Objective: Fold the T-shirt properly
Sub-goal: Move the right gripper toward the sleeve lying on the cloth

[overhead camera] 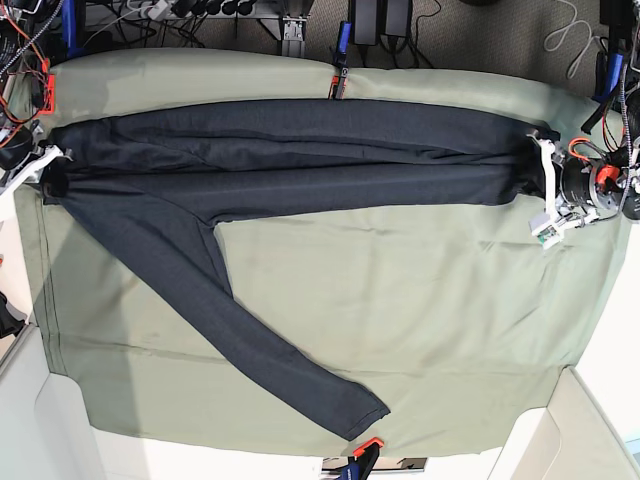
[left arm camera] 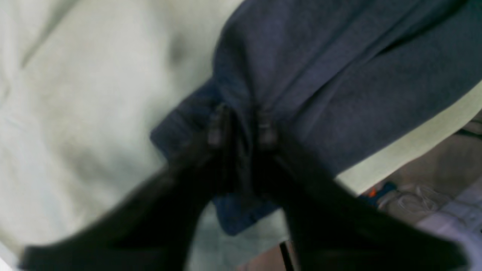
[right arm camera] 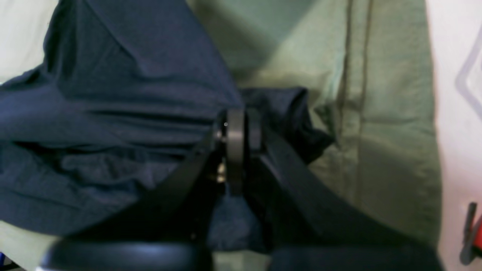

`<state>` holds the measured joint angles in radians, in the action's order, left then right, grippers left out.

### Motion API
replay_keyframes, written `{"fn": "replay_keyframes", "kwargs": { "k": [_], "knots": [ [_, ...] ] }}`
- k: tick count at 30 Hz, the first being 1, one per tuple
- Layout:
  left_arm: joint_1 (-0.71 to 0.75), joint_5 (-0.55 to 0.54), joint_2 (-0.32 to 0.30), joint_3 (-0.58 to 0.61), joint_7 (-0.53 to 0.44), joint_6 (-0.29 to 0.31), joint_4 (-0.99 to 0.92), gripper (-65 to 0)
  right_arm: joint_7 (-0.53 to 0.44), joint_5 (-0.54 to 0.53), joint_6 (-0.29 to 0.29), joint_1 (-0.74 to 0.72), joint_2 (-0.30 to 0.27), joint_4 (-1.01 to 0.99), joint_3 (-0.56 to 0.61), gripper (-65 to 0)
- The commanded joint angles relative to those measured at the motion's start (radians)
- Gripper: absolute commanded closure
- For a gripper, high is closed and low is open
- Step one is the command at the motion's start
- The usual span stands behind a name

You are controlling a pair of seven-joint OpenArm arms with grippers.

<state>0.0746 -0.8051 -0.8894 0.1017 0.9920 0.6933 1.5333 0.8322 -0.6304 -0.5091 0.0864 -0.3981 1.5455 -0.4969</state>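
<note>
The T-shirt [overhead camera: 290, 150] is laid in a long band across the table cloth [overhead camera: 400, 300], one sleeve trailing toward 6 o'clock. The right end effector [right arm camera: 241, 124] is clamped on its shoulder end. The left end effector [left arm camera: 243, 128] is seen slightly parted around a fold. Cables [overhead camera: 200, 15] are seen at 12 o'clock.

The left gripper [left arm camera: 241, 128] hangs with its black fingers slightly parted; the right gripper [right arm camera: 239, 130] is clamped tight.

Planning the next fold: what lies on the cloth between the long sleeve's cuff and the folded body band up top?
Base view: only bare green table cloth between the sleeve cuff and the T-shirt band.
</note>
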Motion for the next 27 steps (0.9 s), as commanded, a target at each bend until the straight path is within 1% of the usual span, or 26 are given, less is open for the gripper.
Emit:
{"fn": "replay_keyframes", "kwargs": {
  "k": [1,2,3,4,5,6,7,9,13,14,16,17,20,22,24,27],
  "knots": [
    [-0.016,-0.006,-0.027,-0.01,-0.011,0.005,0.012,-24.2,-0.021,-0.014,-0.004,-0.011,-0.019,0.018,-0.01,0.0],
    [-0.016,-0.006,-0.028,-0.01,-0.014,0.005,0.012,-27.7,-0.028,-0.014,-0.004,-0.012,-0.02,0.018,-0.01,-7.9],
    [-0.016,-0.006,-0.028,-0.01,-0.016,0.005,0.012,-29.1,-0.034,-0.014,-0.004,-0.011,-0.019,0.018,-0.01,-17.4],
    [-0.016,-0.006,-0.028,-0.01,-0.019,0.005,0.012,-29.1,-0.041,-0.018,-0.004,-0.011,-0.019,0.018,-0.01,-24.9],
    [-0.016,-0.008,-0.028,-0.01,-0.027,0.005,0.012,-29.1,-0.051,-0.025,-0.004,-0.012,-0.02,0.019,-0.01,-29.8],
    [-0.016,-0.019,-0.028,-0.01,-0.034,0.005,0.012,-29.1,-0.066,-0.027,-0.004,-0.014,-0.019,0.019,-0.01,-31.8],
    [-0.017,-0.034,-0.028,-0.01,-0.039,0.005,0.012,-29.1,-0.083,-0.043,-0.004,-0.019,-0.019,0.02,-0.01,-31.7],
    [-0.017,-0.064,-0.028,-0.01,-0.039,0.005,0.012,-29.0,-0.086,-0.076,-0.004,-0.05,-0.01,0.027,-0.01,-31.7],
    [-0.016,-0.097,-0.028,-0.01,-0.034,0.005,0.013,-29.0,-0.084,-0.075,-0.012,-0.151,0.047,0.044,-0.005,-31.7],
    [-0.016,-0.097,-0.028,-0.01,-0.033,0.005,0.013,-29.0,-0.084,-0.059,-0.012,-0.179,0.063,0.043,0.002,-31.7],
    [-0.017,-0.098,-0.028,-0.01,-0.034,0.005,0.013,-29.0,-0.097,0.001,-0.011,-0.235,0.092,0.034,0.034,-31.7],
    [-0.017,-0.097,-0.027,-0.01,-0.034,0.005,0.013,-29.0,-0.111,0.049,-0.005,-0.263,0.103,0.019,0.061,-31.7],
    [-0.017,-0.098,-0.027,-0.01,-0.034,0.005,0.013,-29.0,-0.181,0.206,0.051,-0.349,0.122,-0.074,0.171,-31.7],
    [-0.016,-0.101,-0.027,-0.01,-0.034,0.005,0.012,-29.0,-0.222,0.28,0.089,-0.414,0.122,-0.18,0.247,-31.7],
    [-0.016,-0.101,-0.027,-0.01,-0.034,0.005,0.012,-29.0,-0.25,0.324,0.103,-0.478,0.122,-0.303,0.312,-31.7],
    [-0.016,-0.1,-0.027,-0.01,-0.034,0.005,0.012,-29.0,-0.253,0.328,0.102,-0.562,0.122,-0.458,0.393,-31.7]
  ]
}}
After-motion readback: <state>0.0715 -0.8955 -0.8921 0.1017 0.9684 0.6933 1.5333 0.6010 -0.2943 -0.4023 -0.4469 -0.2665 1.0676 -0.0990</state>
